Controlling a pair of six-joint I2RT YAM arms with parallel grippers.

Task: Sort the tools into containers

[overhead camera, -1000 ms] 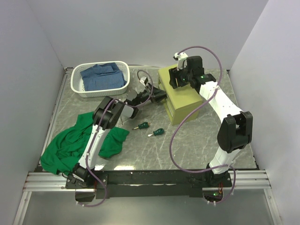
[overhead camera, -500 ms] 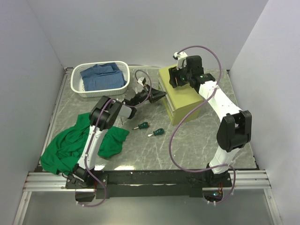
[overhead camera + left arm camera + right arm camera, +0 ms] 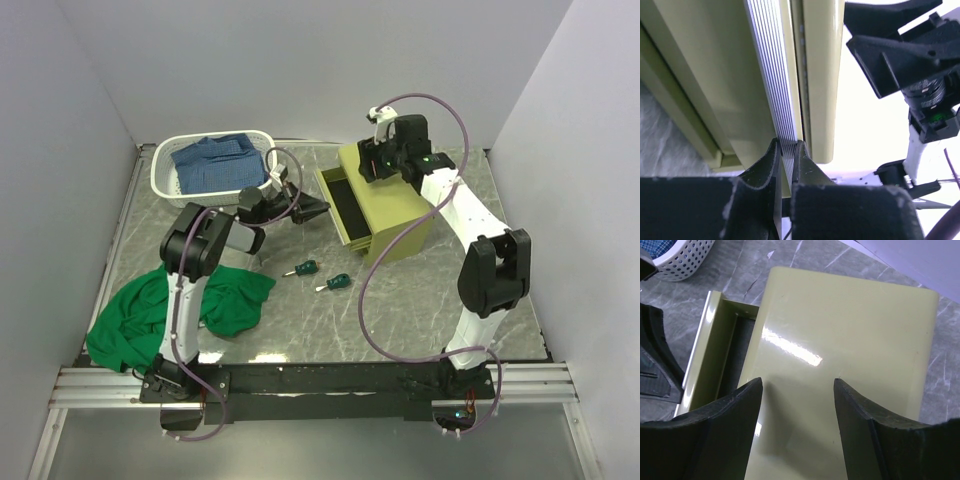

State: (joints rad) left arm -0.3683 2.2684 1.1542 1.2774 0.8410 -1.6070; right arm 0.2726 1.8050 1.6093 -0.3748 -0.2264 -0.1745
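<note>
The tools (image 3: 306,268) in view were only two stubby screwdrivers (image 3: 338,283), laid near each other on the table (image 3: 420,300) in front of the chest (image 3: 395,205) and apart from it; no others could be made out. The step in hand was judged to be the opening of the chest's top drawer (image 3: 340,205), which stood partly out towards the left, its dark inside exposed and nothing seen in it.

The left gripper (image 3: 786,147) was clamped on the drawer's ribbed silver front (its fingers almost together, with only that thin edge between them). The right gripper (image 3: 797,382) was held over the chest's top, fingers well apart and nothing between them. Whether the top was touched could not be told (a bracing hold was supposed).

For the next move, it was judged that the front would have to be released, and a screwdriver pinched low against the table and carried over the open drawer.
</note>
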